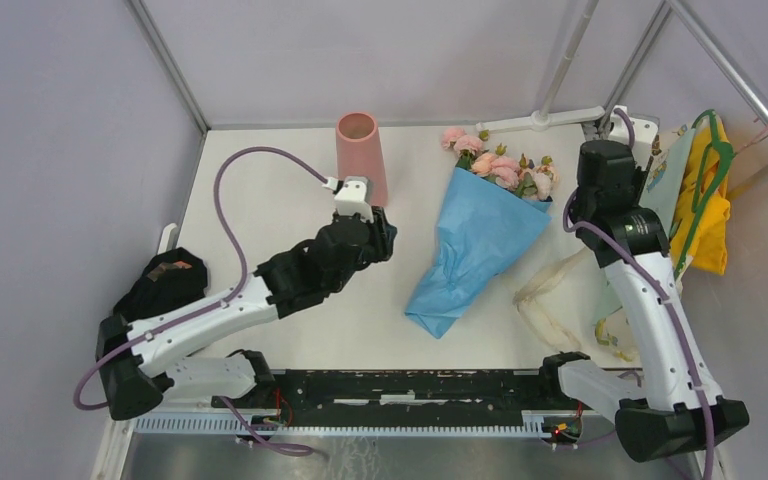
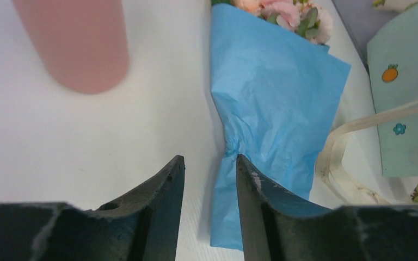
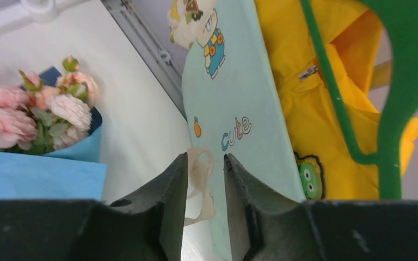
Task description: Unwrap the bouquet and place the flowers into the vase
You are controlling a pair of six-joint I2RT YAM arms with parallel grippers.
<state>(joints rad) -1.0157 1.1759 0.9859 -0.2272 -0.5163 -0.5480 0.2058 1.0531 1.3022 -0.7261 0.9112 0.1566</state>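
Presently both grippers stand parted by a narrow gap and grip nothing.

Left gripper (image 2: 209, 163): bare table (image 2: 60, 163) lies under and left of the fingers. The bouquet (image 2: 272, 109) lies flat just beyond the right finger, its pinched waist level with the gap. Its blue paper fans away to the flowers (image 2: 283, 13) at the far end. Farther ahead and left of the fingers stands the vase (image 2: 81, 43), upright and apart from the bouquet. Right of the paper a cream strap (image 2: 348, 136) loops over the table. Whether it touches the paper cannot be told.

Right gripper (image 3: 206, 160): the strap shows directly beyond the gap, not between the fingers. Left of the fingers, pink and cream flower heads sit in the paper's mouth. Ahead and right lies a pale-green bag (image 3: 239, 81), printed "cute", with a cartoon figure and a small orange fruit. Beyond it a yellow garment (image 3: 315, 109) with a green frog-like patch hangs on a green hanger (image 3: 392, 109).

Only the top view shows the vase's open mouth, a black bundle (image 1: 165, 280) by the left arm's base, and a white stand (image 1: 540, 120) behind the flowers. Only the right wrist view gives the lettering.
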